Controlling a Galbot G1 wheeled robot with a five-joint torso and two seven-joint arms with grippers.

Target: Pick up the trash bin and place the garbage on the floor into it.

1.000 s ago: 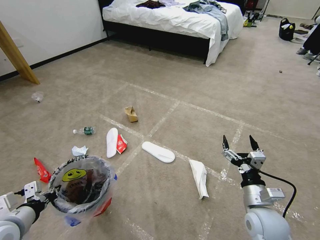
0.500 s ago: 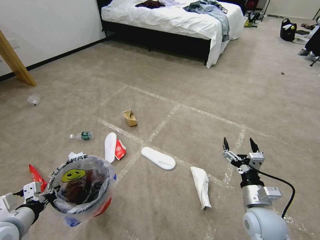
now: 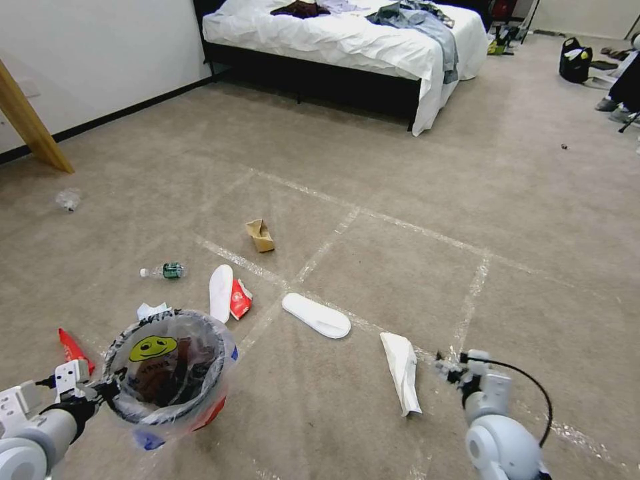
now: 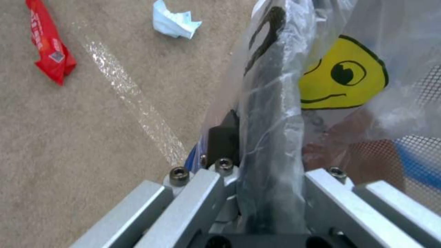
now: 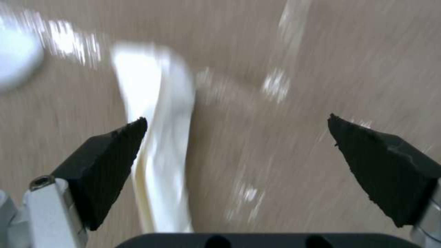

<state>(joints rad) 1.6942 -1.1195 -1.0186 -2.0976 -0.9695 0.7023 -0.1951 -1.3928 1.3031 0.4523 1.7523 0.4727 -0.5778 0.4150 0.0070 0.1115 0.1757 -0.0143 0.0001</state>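
1. Left gripper (image 3: 110, 390) is clamped on the near-left rim of the trash bin (image 3: 170, 370), holding the mesh bin and its clear smiley-face bag off the carpet at the near left; the left wrist view shows the rim and bag plastic pinched between its fingers (image 4: 220, 144).
2. Right gripper (image 5: 239, 148) points down at the carpet at the near right, its black fingertips (image 5: 115, 151) spread wide with nothing between them.
3. Folded white paper (image 3: 402, 370) lies on the floor just left of the right arm; in the right wrist view it sits below the gripper, beside one fingertip, though motion blur hides whether they touch.
4. One white slipper sole (image 3: 316, 315) lies near the middle, left of the paper, and a second sole (image 3: 221, 293) lies farther left, touching a red wrapper (image 3: 239, 299).
5. Crumpled paper (image 3: 152, 311) lies just beyond the bin, and another red wrapper (image 3: 72, 349) lies to the bin's left.
6. Small clear bottle (image 3: 164, 271) and brown cardboard scrap (image 3: 261, 236) lie farther off, with a clear plastic scrap (image 3: 69, 199) at the far left.
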